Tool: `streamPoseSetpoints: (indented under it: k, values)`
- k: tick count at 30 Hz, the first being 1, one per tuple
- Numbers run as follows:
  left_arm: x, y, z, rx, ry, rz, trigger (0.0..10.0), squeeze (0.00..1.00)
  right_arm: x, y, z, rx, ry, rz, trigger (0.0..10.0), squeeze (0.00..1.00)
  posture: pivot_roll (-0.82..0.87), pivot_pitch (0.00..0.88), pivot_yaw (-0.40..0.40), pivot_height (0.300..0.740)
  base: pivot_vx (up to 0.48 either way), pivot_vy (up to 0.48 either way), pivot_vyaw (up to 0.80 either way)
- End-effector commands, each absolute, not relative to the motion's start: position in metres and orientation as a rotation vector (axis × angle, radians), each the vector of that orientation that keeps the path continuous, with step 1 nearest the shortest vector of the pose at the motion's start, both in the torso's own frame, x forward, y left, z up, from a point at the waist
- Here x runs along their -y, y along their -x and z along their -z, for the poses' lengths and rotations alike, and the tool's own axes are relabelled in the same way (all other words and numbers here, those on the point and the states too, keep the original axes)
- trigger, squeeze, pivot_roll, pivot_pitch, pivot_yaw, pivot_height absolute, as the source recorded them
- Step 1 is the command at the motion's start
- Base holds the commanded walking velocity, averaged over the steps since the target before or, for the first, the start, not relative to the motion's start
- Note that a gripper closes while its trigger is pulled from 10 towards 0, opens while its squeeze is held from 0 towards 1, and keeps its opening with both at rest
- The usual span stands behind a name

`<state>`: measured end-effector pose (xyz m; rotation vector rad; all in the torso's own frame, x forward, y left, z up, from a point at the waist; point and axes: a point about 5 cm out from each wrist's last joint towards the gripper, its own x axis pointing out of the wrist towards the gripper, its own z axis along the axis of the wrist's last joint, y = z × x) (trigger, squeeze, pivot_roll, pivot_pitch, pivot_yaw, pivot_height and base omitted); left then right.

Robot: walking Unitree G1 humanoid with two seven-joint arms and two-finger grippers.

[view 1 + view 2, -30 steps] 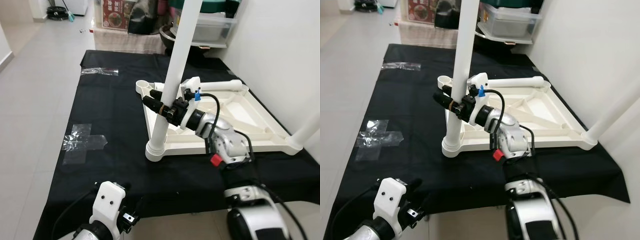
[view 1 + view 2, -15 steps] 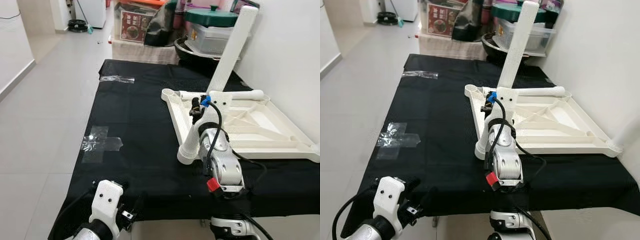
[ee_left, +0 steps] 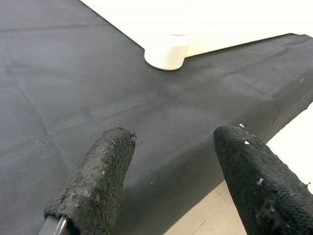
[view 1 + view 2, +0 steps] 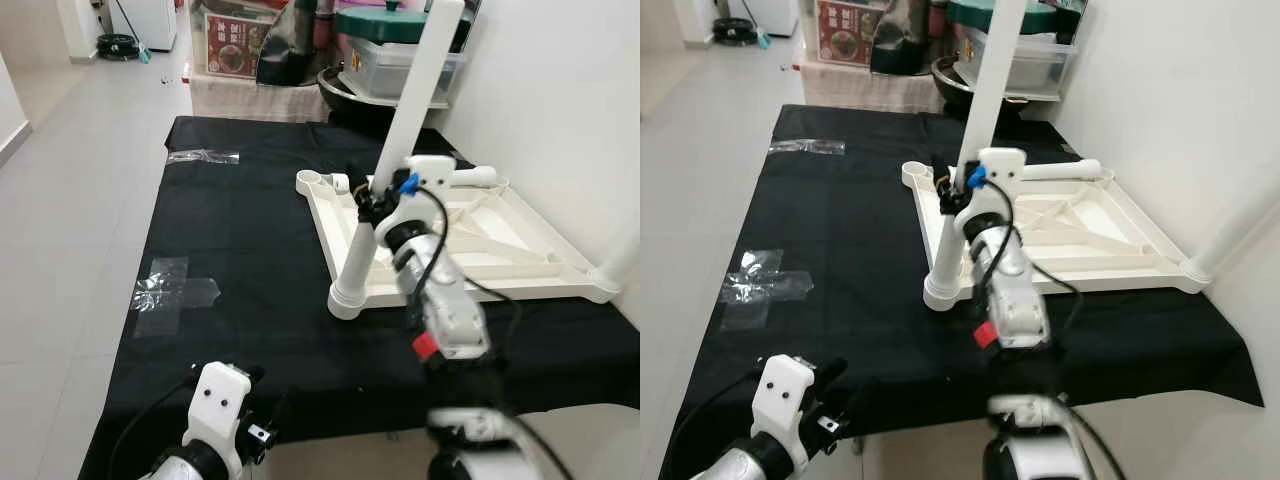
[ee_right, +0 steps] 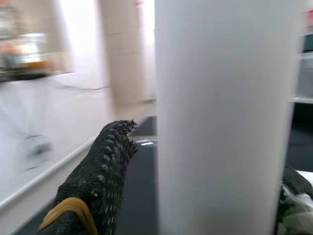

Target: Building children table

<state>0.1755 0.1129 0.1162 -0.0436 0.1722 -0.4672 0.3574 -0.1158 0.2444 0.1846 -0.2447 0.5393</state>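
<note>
A white children's table top (image 4: 505,255) lies upside down on a black cloth (image 4: 240,250). A white table leg (image 4: 405,130) stands tilted in its near left corner socket (image 4: 346,297). My right gripper (image 4: 372,205) is open around this leg about a third of the way up. The right wrist view shows the leg (image 5: 225,117) with a black finger (image 5: 98,171) on either side. Another leg (image 4: 470,177) lies along the table top's far edge. A third leg (image 4: 622,250) rises at the right corner. My left gripper (image 3: 171,171) is open over the cloth's near edge.
The white wall (image 4: 560,90) runs close along the right of the cloth. Storage bins and a pot (image 4: 380,60) stand past the far end. Clear tape patches (image 4: 175,290) stick to the cloth on the left. Grey tiled floor (image 4: 70,200) lies to the left.
The head camera has shifted. My right arm has swung from the leg's right side to its near side, open around it. The leg leans more to the right than a second ago.
</note>
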Motion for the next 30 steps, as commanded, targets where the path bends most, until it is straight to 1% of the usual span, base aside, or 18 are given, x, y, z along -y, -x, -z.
streamPoseSetpoints:
  k: [1,2,3,4,7,8,9,12,16,17,19,20,22,23,24,25,28,30]
  values:
    - [-0.111,-0.175,-0.114,-0.180,0.040,0.481,10.0,0.00,0.104,-0.351,-0.239,0.185,-0.199,-0.778,10.0,0.00,0.11,0.042,-0.130,0.740,0.000,0.000,0.00]
    - [-0.111,-0.175,-0.114,-0.180,0.040,0.481,10.0,0.00,0.104,-0.351,-0.239,0.185,-0.199,-0.778,10.0,0.00,0.11,0.042,-0.130,0.740,0.000,0.000,0.00]
    - [-0.111,-0.174,-0.113,-0.183,0.039,0.481,10.0,0.00,0.101,-0.341,-0.230,0.113,-0.155,-1.000,10.0,0.00,0.12,0.037,-0.131,0.740,0.000,0.000,0.00]
    - [-0.111,-0.174,-0.113,-0.183,0.039,0.481,10.0,0.00,0.101,-0.341,-0.230,0.113,-0.155,-1.000,10.0,0.00,0.12,0.037,-0.131,0.740,0.000,0.000,0.00]
    - [-0.112,-0.174,-0.113,-0.185,0.039,0.480,10.0,0.00,0.098,-0.326,-0.222,0.033,-0.128,-1.289,10.0,0.00,0.11,0.041,-0.128,0.740,0.000,0.000,0.00]
    - [-0.112,-0.174,-0.113,-0.185,0.039,0.480,10.0,0.00,0.098,-0.326,-0.222,0.033,-0.128,-1.289,10.0,0.00,0.11,0.041,-0.128,0.740,0.000,0.000,0.00]
    - [-0.112,-0.175,-0.113,-0.185,0.039,0.478,10.0,0.00,0.094,-0.321,-0.218,-0.003,-0.085,-1.428,10.0,0.00,0.12,0.047,-0.123,0.740,0.000,0.000,0.00]
    - [-0.113,-0.175,-0.114,-0.183,0.037,0.477,10.0,0.00,0.088,-0.327,-0.217,-0.018,-0.067,-1.484,10.0,0.00,0.13,0.053,-0.126,0.740,0.000,0.000,0.00]
    - [-0.113,-0.175,-0.115,-0.183,0.038,0.477,10.0,0.00,0.080,-0.335,-0.221,0.002,-0.062,-1.489,10.0,0.00,0.13,0.073,-0.124,0.740,0.000,0.000,0.00]
    - [-0.113,-0.175,-0.115,-0.182,0.037,0.477,10.0,0.00,0.078,-0.337,-0.224,0.009,-0.071,-1.482,4.1,0.00,0.13,0.074,-0.120,0.740,0.000,0.000,0.00]
    - [-0.113,-0.175,-0.115,-0.182,0.037,0.477,10.0,0.00,0.078,-0.337,-0.224,0.009,-0.071,-1.482,4.1,0.00,0.13,0.074,-0.120,0.740,0.000,0.000,0.00]
    - [-0.114,-0.176,-0.115,-0.184,0.036,0.479,10.0,0.00,0.076,-0.338,-0.227,0.027,-0.093,-1.475,0.0,0.00,0.14,0.081,-0.113,0.740,0.000,0.000,0.00]
    - [-0.114,-0.176,-0.116,-0.184,0.034,0.482,10.0,0.00,0.074,-0.340,-0.230,0.053,-0.120,-1.454,0.0,0.00,0.14,0.087,-0.112,0.740,0.000,0.000,0.00]
    - [-0.115,-0.176,-0.116,-0.184,0.032,0.482,10.0,0.00,0.073,-0.342,-0.233,0.083,-0.153,-1.405,0.0,0.00,0.14,0.093,-0.118,0.740,0.000,0.000,0.00]
    - [-0.115,-0.176,-0.116,-0.184,0.032,0.482,10.0,0.00,0.073,-0.342,-0.233,0.083,-0.153,-1.405,0.0,0.00,0.14,0.093,-0.118,0.740,0.000,0.000,0.00]
    - [-0.115,-0.177,-0.116,-0.183,0.032,0.481,10.0,0.00,0.072,-0.344,-0.236,0.117,-0.170,-1.337,0.0,0.00,0.14,0.094,-0.119,0.740,0.000,0.000,0.00]
    - [-0.115,-0.176,-0.117,-0.182,0.032,0.479,10.0,0.00,0.073,-0.346,-0.237,0.136,-0.178,-1.298,0.0,0.00,0.14,0.102,-0.120,0.740,0.000,0.000,0.00]
    - [-0.115,-0.177,-0.117,-0.180,0.033,0.478,10.0,0.00,0.078,-0.362,-0.235,0.132,-0.148,-0.977,0.0,0.00,0.13,0.101,-0.121,0.740,0.000,0.000,0.00]
